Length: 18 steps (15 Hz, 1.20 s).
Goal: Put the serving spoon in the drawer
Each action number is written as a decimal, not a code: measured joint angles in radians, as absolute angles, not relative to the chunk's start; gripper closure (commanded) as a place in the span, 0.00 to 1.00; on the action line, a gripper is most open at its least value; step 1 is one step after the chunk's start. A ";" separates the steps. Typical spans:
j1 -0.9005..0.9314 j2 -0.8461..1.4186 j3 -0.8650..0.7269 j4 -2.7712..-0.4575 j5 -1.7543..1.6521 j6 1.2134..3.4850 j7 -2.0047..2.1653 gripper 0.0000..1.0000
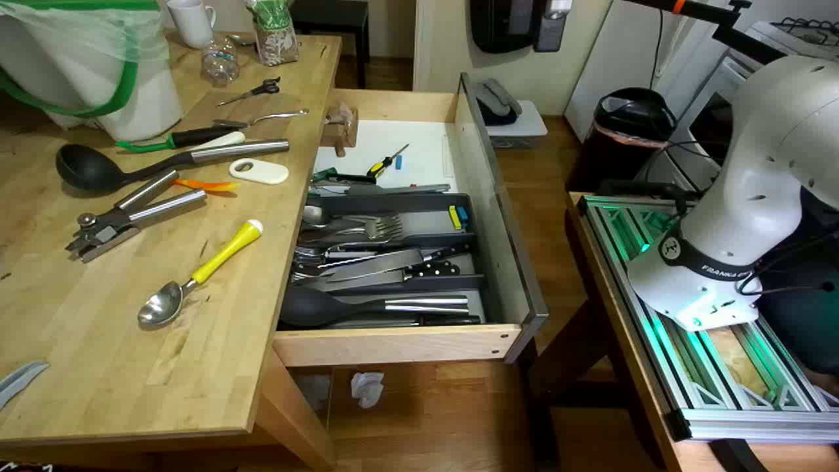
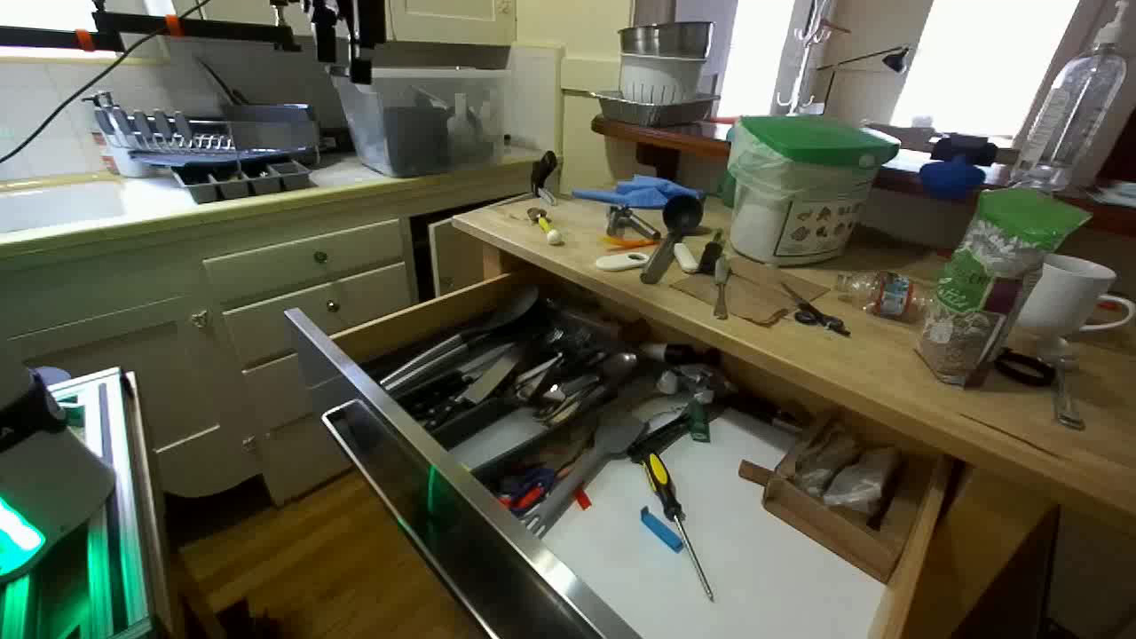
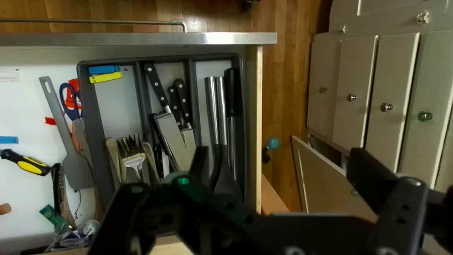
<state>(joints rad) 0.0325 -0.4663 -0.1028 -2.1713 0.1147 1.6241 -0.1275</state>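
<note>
In an exterior view, the round-bowled black serving spoon [image 1: 157,167] with steel grip lies on the pale wooden table [image 1: 196,387], beside the light wooden drawer [image 1: 393,344]. In an exterior view, the black gripper [image 2: 343,64] hangs high. In the wrist view, its fingers [image 3: 200,161] stand wide apart.

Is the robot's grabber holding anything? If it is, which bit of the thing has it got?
Nothing is held: in the wrist view the gripper is open, with no object between its fingers.
</note>
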 measured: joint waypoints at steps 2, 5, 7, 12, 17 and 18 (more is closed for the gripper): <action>0.032 -0.466 -0.103 -2.171 0.115 1.624 -0.127 0.00; 0.032 -0.466 -0.103 -2.171 0.115 1.624 -0.127 0.00; 0.032 -0.466 -0.103 -2.171 0.115 1.624 -0.127 0.00; 0.024 -0.466 -0.095 -2.174 0.111 1.651 -0.127 0.00; 0.023 -0.409 -0.091 -2.183 0.113 1.805 -0.153 0.00; 0.024 -0.383 -0.093 -2.182 0.122 1.837 -0.180 0.00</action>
<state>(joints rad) 0.0244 -0.3828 -0.0925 -2.1818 0.1220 1.8367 -0.1796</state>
